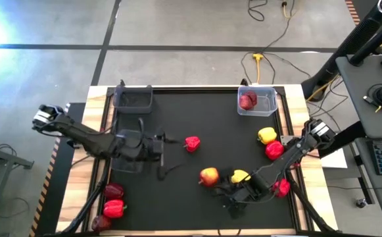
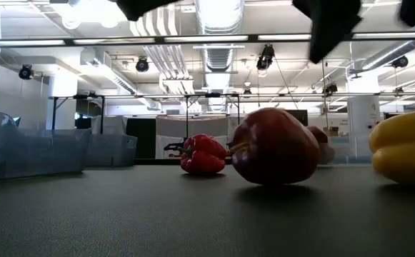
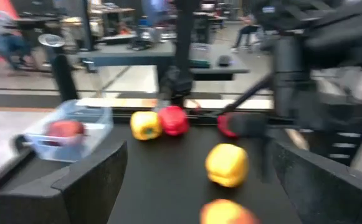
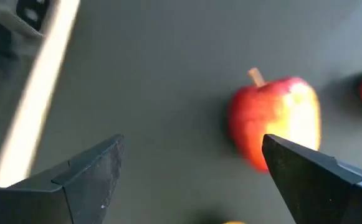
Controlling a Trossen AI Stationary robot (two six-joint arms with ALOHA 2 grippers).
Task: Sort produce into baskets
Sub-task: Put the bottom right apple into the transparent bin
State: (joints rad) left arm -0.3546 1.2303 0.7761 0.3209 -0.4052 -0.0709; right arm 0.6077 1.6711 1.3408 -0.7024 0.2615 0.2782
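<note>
A black table [image 1: 197,118] with pale wood edges is seen. Red peppers [image 1: 192,143], yellow peppers [image 1: 266,135], a red-and-yellow apple [image 1: 209,176] and a clear bluish basket [image 1: 267,100] are spotted too.

Black mat on wood-edged table [image 1: 294,99], centre of frame. Clear bluish basket [image 1: 257,101] at upper right of mat, one dark red fruit [image 1: 247,101] inside. Dark smoky basket [image 1: 133,99] at upper left, second dark basket [image 1: 130,149] just below it, partly under left arm. Left gripper [image 1: 164,157] left of centre, fingers spread, near red pepper [image 1: 192,143] but apart. Right gripper [image 1: 229,197] at lower centre, fingers spread, just below red-yellow apple [image 1: 209,176] and yellow pepper [image 1: 240,176]. Second yellow pepper [image 1: 266,135] and red piece [image 1: 274,150] touching at right. Three red and maroon pieces [image 1: 114,208] clustered at lower left.
</note>
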